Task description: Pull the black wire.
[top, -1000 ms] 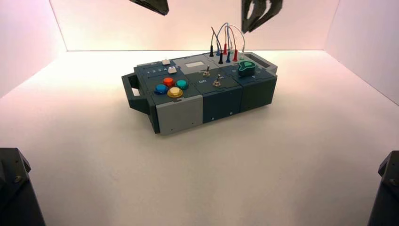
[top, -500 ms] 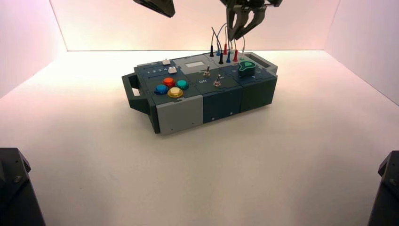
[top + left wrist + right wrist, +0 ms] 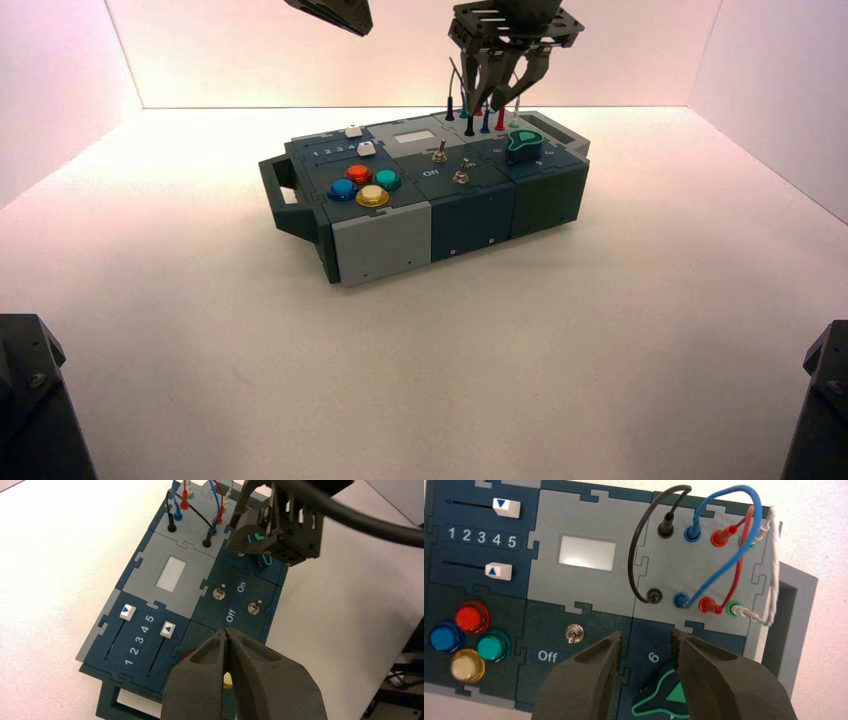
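So the right gripper (image 3: 505, 85) dropped a good bit over the last second; it was up at the top edge of the high view, now it hangs right over the wire corner of the box (image 3: 380, 245), fingers spread, just above the green knob (image 3: 664, 700).

Wires: four, black (image 3: 638, 555), blue (image 3: 729, 555), red (image 3: 740, 575), white (image 3: 772, 565)
Buttons: four (image 3: 469, 617)
Sliders: two (image 3: 506, 507)
Toggle switches: two (image 3: 218, 594)
Grippers: two (image 3: 645, 647)

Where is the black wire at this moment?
The black wire arches between two sockets on the box's grey wire panel, beside the blue wire, with the open right gripper above it.
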